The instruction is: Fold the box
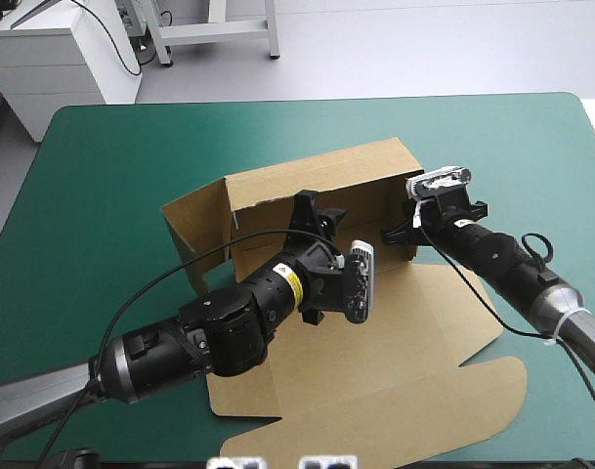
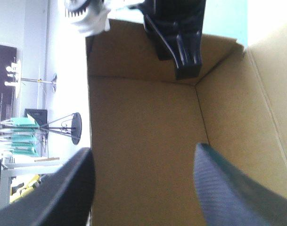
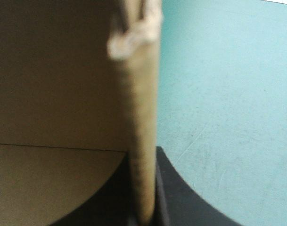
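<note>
Brown cardboard box (image 1: 317, 186), a cut sheet with walls raised and lid flat, sat mid-table on the teal-green cover (image 1: 111, 176) in the high view. The left gripper (image 1: 312, 213) was above it and the right gripper (image 1: 403, 233) at its right wall. In the left wrist view, black fingers (image 2: 72, 188) stood spread, facing the box's inner wall. In the right wrist view, the fingers pinched that wall's edge, with the cover beyond.

No legible text anywhere; only a small yellow label (image 1: 295, 284) on the left arm (image 1: 229, 332), print too small to read.
</note>
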Motion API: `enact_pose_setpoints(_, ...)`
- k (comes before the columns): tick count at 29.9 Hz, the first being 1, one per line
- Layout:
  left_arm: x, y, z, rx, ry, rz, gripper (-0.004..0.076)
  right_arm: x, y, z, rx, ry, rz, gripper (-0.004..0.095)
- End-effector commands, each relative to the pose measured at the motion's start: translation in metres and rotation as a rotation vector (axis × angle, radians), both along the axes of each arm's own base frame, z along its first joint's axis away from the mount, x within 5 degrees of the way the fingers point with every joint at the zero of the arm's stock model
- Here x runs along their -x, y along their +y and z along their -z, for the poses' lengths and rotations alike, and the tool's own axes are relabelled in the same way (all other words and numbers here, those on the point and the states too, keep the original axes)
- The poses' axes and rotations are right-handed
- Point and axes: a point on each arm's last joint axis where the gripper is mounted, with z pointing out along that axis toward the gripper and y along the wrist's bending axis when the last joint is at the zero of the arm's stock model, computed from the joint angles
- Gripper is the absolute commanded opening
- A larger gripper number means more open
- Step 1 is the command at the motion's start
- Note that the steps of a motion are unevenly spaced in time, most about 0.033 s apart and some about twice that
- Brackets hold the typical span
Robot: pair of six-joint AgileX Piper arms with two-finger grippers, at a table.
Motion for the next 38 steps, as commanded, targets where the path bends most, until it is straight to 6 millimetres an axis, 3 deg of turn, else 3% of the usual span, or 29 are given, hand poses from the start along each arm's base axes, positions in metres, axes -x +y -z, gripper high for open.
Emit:
enact_pose_setpoints(1, 0.012, 0.006, -0.028, 0.073, -0.077, 0.052, 0.0189, -0.001, -0.003, -0.026, -0.051, -0.089, 0.048, -0.0018)
enact_pose_setpoints(3, 0.011, 0.008, -0.029, 0.075, -0.075, 0.041, 0.0010, 0.000, -0.003, -0.026, -0.051, -0.087, 0.046, -0.0018)
enact_pose_setpoints(4, 0.011, 0.010, -0.030, 0.074, -0.076, 0.035, 0.0001, 0.000, -0.003, -0.025, -0.052, -0.084, 0.043, -0.0018)
enact_pose_setpoints(8, 0.003, 0.015, -0.033, 0.103, -0.038, -0.008, 0.0018, 0.000, -0.003, -0.025, -0.052, -0.080, 0.038, -0.0018)
enact_pose_setpoints(11, -0.017, 0.028, -0.042, 0.183, 0.024, -0.094, 0.0018, 0.000, -0.002, -0.025, -0.053, -0.076, 0.034, -0.0018)
enact_pose_setpoints(18, -0.066, 0.078, -0.099, 0.492, 0.116, -0.326, 0.0018, 0.000, -0.002, -0.025, -0.054, -0.072, 0.030, -0.0020)
enact_pose_setpoints(24, -0.082, 0.127, -0.134, 0.609, 0.211, -0.520, 0.0018, 0.001, -0.001, -0.024, -0.055, -0.062, 0.017, -0.0020)
enact_pose_setpoints(33, -0.104, 0.207, -0.123, 0.654, 0.381, -0.882, 0.0015, 0.003, 0.002, -0.022, -0.062, -0.030, -0.019, -0.0020)
enact_pose_setpoints(38, -0.099, 0.245, -0.116, 0.792, 0.461, -0.980, 0.0015, 0.004, 0.003, -0.021, -0.063, -0.023, -0.026, -0.0020)
